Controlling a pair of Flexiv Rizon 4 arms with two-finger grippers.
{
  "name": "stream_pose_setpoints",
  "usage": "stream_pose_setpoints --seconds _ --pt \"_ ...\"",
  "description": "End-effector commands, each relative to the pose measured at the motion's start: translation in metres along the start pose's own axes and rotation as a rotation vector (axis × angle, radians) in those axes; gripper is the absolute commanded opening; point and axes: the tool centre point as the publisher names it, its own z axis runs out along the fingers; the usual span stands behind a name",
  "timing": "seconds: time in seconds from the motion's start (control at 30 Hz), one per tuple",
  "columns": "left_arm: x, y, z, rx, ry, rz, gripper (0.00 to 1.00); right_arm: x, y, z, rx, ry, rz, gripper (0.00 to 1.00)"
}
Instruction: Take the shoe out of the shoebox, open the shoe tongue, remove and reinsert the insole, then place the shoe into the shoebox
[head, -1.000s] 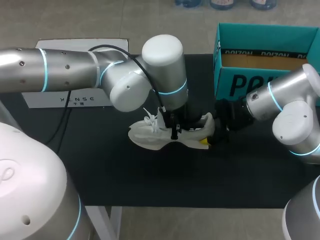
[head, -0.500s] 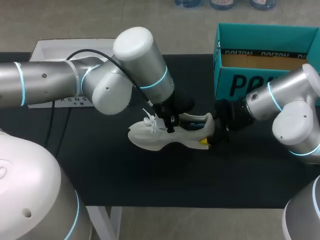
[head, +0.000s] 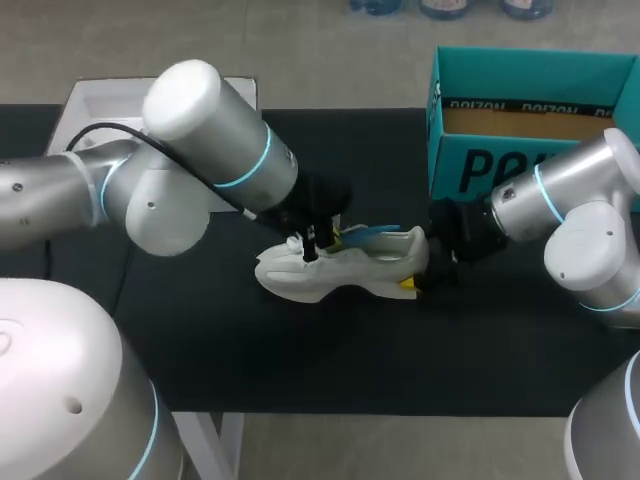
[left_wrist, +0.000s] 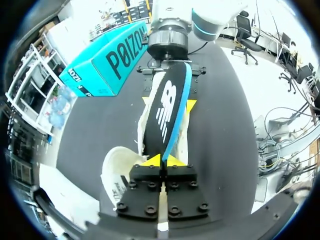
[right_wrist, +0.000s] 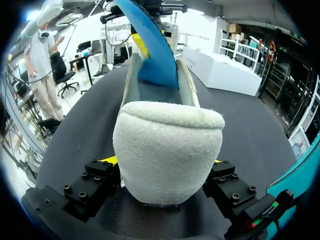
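A black table (head: 300, 360) filled the head view, with an open teal shoebox (head: 490, 170) standing at its far right corner and a flat white box (head: 105, 100) at the far left. The shoe (head: 320, 275), white, stood upright on its sole on the table near the middle, outside the shoebox and in front of it. Its long axis ran across the table from side to side. The toe pointed toward the left arm's side and the heel toward the right arm's side.

The right gripper (right_wrist: 162, 167) sat low at the heel. One finger pressed each side of the padded heel, so it was clamped on the shoe.

The left gripper (left_wrist: 161, 161) hung over the shoe's lace area. Its yellow tips were pinched together on the front end of the insole (left_wrist: 167, 107). The insole was black on top with a blue edge and a blue underside. It lay along the same line as the shoe, running away from the left gripper toward the heel. Its gripped front end was raised above the shoe's opening, and its rear end stuck up free above it, toward the heel, as the right wrist view showed.
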Motion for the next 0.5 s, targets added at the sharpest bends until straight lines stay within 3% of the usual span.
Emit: stream_pose_setpoints --seconds 0.03,0.13,0.23,0.5 --pt "0.003 -0.005 -0.021 0.258 0.012 0.072 0.0 0.001 -0.003 0.006 0.001 -0.003 0.0 0.0" --pt "0.0 -0.021 -0.027 0.302 0.033 0.135 0.0 0.001 -0.003 0.006 0.001 -0.003 0.0 0.0" --pt "-0.004 -0.036 -0.03 0.293 0.05 0.182 0.0 0.001 -0.003 0.006 0.001 -0.003 0.0 0.0" --pt "-0.021 -0.056 -0.011 0.276 0.114 0.198 0.0 0.001 -0.003 0.006 0.001 -0.003 0.0 0.0"
